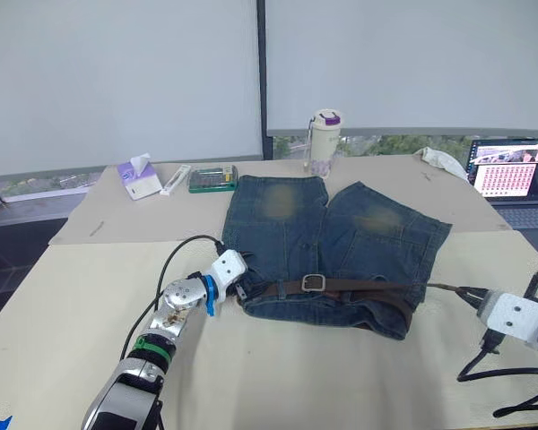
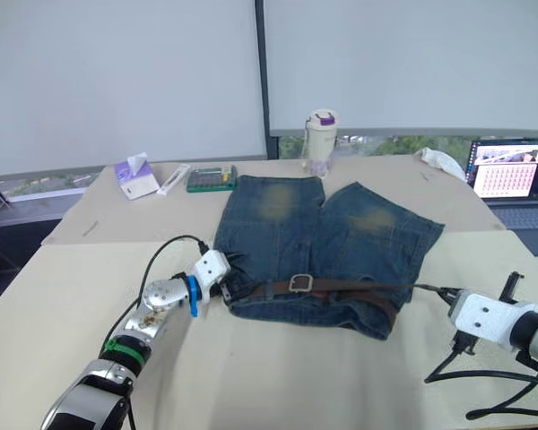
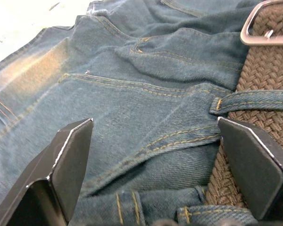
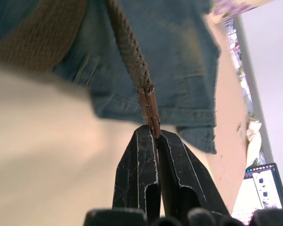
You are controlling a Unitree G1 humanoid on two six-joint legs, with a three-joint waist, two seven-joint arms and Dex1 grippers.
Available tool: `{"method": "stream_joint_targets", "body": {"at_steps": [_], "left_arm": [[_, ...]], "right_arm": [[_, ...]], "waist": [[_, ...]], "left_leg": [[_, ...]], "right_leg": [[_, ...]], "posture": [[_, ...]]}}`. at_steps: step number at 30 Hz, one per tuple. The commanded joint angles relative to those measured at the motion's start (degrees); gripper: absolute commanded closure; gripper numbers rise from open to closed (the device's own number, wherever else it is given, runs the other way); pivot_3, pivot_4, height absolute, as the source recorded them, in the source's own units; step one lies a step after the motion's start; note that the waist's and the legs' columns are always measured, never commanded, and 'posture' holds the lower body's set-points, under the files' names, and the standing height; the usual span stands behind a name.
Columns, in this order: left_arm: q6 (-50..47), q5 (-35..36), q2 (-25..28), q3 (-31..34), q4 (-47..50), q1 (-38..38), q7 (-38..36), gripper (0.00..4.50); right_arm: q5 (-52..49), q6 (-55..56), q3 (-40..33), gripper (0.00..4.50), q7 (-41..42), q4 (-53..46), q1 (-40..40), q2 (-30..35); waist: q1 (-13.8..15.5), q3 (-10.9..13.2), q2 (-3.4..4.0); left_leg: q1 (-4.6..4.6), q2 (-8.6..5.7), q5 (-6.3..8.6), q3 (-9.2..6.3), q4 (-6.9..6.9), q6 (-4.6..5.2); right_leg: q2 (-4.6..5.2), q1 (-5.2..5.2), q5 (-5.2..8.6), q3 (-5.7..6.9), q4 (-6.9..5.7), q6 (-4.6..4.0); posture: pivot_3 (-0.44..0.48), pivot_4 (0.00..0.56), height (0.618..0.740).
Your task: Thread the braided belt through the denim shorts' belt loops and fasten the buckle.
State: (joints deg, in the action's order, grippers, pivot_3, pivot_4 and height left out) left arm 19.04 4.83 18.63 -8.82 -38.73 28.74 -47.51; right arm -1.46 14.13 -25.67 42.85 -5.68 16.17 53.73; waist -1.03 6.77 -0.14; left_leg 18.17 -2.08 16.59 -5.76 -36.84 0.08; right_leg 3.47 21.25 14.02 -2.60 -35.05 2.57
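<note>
Head view, shorts: you have the denim shorts [image 1: 332,251] lying flat at the centre of the table [image 1: 278,376], legs pointing toward the top of the frame, waistband nearest you.
Head view, belt: the braided belt [image 1: 359,288] runs across the waistband, with the buckle [image 1: 313,283] just left of its middle and the tail leading off toward the right edge of the frame.
Head view, left gripper: your left gripper [image 1: 239,291] sits at the left end of the waistband, touching the denim.
Head view, right gripper: your right gripper [image 1: 464,294] is at the lower right, off the shorts, with the belt tail reaching its tips.
Head view, background: a tissue box [image 1: 139,177], a bottle [image 1: 324,141] and a laptop [image 1: 513,179] stand along the far part of the table.
Left wrist view: your fingers [image 3: 68,160] stand wide apart over the denim, holding nothing; a belt loop [image 3: 254,100] crosses the brown weave at right, and the buckle shows in the upper right corner.
Right wrist view: your fingers [image 4: 141,174] are pinched together on the belt's leather tip [image 4: 151,113], and the strap rises from them to the shorts at the top of the frame.
</note>
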Motion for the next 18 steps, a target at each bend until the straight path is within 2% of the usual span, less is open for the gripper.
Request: {"method": "stream_joint_targets", "body": {"at_steps": [1,5,9,11,14,18], "left_arm": [[-1.64,4.98,1.94,1.95,2.46,-4.78,-7.79,0.0],[-15.58,18.4,6.21,6.75,20.84,-12.51,-14.83,0.0],[-21.75,22.28,12.47,9.59,31.86,-20.05,-17.8,0.0],[-26.15,24.56,15.58,10.78,36.25,-24.33,-19.22,0.0],[-29.5,24.98,17.18,11.62,39.6,-28.27,-17.65,0.0],[-30.84,21.32,16.59,11.58,44.88,-34.17,-11.16,0.0]], "right_arm": [[-8.24,-8.15,-3.35,3.71,3.58,-4.33,2.84,-1.53],[-20.8,-17.78,-5.01,2.35,10.43,-6.55,8.66,-5.01],[-25.4,-18.4,-6.49,0.99,14.41,-4.91,10.84,-7.75],[-27.47,-19.07,-6.93,0.32,17.14,-3.45,12.03,-8.56],[-29.34,-18.65,-7.5,0.32,19.28,-0.58,11.26,-9.47],[-30.09,-18.21,-8.53,0.32,20.23,5.62,7.51,-9.61]], "waist": [[0.03,0.03,0.04],[0.03,0.22,0.08],[0.2,0.63,-0.02],[0.23,0.68,-0.04],[0.51,0.73,0.07],[0.47,0.76,0.07]], "left_leg": [[0.04,0.03,0.02,-0.04,0.0,0.0],[0.16,0.04,0.09,-0.29,0.0,0.08],[0.15,0.02,0.14,-0.27,0.0,0.15],[0.18,0.0,0.14,-0.24,0.0,0.14],[0.19,-0.02,0.14,-0.24,0.01,0.14],[0.26,-0.1,0.14,-0.17,0.01,0.14]], "right_leg": [[0.02,0.03,0.01,-0.01,0.0,-0.02],[0.12,0.12,-0.2,-0.11,0.04,-0.4],[0.23,0.27,-0.17,-0.16,0.04,-0.39],[0.27,0.38,0.04,-0.16,0.03,-0.04],[0.4,0.41,0.07,-0.13,0.02,-0.02],[0.61,0.41,0.12,-0.14,0.03,0.05]], "posture": [[0.0,0.15,0.74],[0.0,0.15,0.74],[0.0,0.15,0.74],[0.0,0.15,0.74],[0.0,0.15,0.74],[0.0,0.15,0.74]]}}
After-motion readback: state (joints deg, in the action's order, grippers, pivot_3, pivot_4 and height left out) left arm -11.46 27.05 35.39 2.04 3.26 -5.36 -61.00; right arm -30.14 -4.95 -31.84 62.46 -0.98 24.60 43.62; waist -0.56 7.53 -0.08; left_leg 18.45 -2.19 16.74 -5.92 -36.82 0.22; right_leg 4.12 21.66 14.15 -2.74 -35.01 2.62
